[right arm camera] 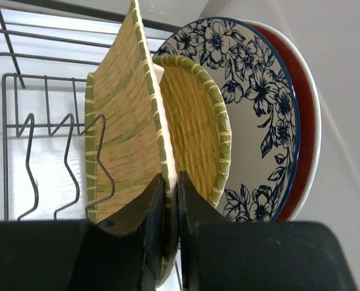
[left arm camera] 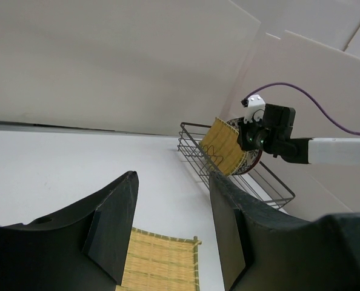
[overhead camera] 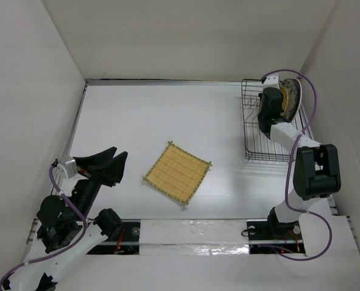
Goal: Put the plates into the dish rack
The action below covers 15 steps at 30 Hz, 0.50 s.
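The black wire dish rack [overhead camera: 253,130] stands at the far right. In it stand a red-edged plate [right arm camera: 306,121], a white-and-blue floral plate [right arm camera: 259,109] and a round yellow woven bamboo disc [right arm camera: 195,121], side by side on edge. My right gripper [right arm camera: 171,176] is shut on the green rim of a second woven bamboo plate [right arm camera: 122,121], held upright in the rack beside the disc and next to the wire dividers [right arm camera: 28,139]. The square woven mat [overhead camera: 178,172] lies flat mid-table. My left gripper [overhead camera: 119,153] is open and empty, above the table left of the mat [left arm camera: 162,267].
White walls enclose the table on the left, back and right. The rack sits close to the right wall. A purple cable [overhead camera: 310,103] loops from the right arm over the rack. The rack's left slots hold nothing.
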Available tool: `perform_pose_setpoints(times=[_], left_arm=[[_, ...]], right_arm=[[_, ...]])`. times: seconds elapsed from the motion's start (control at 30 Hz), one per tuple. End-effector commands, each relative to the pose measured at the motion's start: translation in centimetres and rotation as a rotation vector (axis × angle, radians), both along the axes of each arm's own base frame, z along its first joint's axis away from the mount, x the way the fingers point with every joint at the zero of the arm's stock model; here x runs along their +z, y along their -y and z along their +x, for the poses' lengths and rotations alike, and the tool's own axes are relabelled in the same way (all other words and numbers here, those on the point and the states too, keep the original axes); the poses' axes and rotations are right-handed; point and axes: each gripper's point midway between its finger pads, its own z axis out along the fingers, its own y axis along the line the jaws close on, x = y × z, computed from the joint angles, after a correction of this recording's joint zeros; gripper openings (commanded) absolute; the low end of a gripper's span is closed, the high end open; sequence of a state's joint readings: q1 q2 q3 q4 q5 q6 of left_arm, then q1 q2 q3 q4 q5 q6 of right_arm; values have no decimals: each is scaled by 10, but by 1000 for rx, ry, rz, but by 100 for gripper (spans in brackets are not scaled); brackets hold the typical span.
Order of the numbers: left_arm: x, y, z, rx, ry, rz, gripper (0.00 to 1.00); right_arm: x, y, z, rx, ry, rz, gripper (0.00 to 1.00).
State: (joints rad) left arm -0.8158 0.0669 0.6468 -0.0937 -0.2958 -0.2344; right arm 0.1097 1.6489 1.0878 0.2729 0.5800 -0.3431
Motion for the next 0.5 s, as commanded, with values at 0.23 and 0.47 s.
perform_pose_setpoints(times=[0.23,0.47], left_arm=[[11,-4,2,22,20,-42,47],[8,-2,5,29,6,-32,47]], right_arm=[[14,-12,4,-51,118,164,68],[42,-46,-14,-21,182,267,82]])
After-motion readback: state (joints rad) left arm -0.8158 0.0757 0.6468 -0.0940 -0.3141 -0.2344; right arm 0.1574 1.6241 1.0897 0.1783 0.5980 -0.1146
